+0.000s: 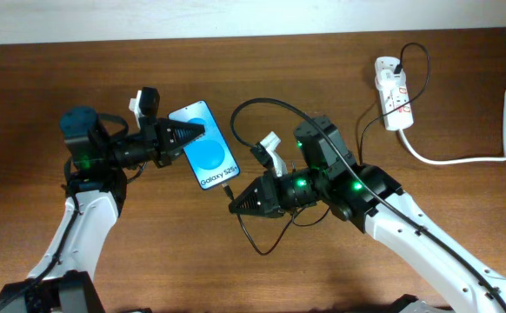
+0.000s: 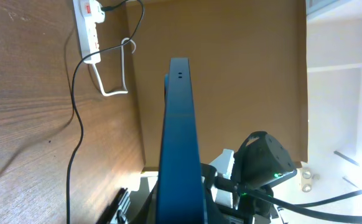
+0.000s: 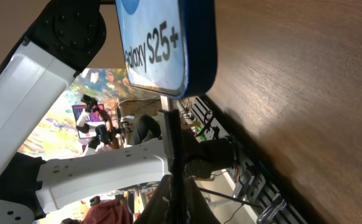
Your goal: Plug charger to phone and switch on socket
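Two grippers meet at the phone [image 1: 205,148], which is just toward 9 o'clock of the table's [image 1: 79,69] centre in the overhead view, blue screen up. The left gripper [image 1: 197,132] comes in from the phone's 10 o'clock and is clamped narrow on its long edge. The right gripper [image 1: 233,206], at the phone's 5 o'clock, is pinched on the charger [image 3: 172,143], whose plug tip reaches the phone's bottom edge; whether it is seated cannot be told. The socket [image 1: 393,92] sits well apart at 2 o'clock, its white cord [image 1: 462,160] trailing toward 3 o'clock.
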`<control>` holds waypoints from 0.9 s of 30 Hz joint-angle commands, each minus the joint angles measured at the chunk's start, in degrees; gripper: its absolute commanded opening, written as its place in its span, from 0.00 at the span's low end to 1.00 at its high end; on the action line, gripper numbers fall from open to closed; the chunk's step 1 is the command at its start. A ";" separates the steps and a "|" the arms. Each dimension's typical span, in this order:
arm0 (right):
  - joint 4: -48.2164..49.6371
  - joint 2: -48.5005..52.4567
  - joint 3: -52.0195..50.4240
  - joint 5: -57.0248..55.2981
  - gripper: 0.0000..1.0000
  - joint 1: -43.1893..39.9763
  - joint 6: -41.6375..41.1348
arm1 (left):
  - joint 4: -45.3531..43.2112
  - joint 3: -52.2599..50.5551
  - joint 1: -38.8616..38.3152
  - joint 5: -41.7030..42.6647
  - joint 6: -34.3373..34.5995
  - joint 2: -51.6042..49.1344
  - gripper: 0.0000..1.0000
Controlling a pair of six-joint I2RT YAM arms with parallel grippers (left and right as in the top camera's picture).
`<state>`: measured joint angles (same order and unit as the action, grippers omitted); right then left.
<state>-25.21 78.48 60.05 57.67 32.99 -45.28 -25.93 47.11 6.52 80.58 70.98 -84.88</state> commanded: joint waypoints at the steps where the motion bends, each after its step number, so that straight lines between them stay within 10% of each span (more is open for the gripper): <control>1: 0.39 -1.11 0.48 -0.72 0.04 0.00 -0.24 | -0.17 0.72 0.28 0.61 0.15 0.28 0.00; 27: 2.34 -1.03 0.48 -0.76 0.04 0.00 -0.24 | -0.17 0.72 0.28 0.61 0.15 0.28 0.00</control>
<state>-23.51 78.48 60.05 57.69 32.99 -45.28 -25.96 47.11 6.63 80.12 71.00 -84.88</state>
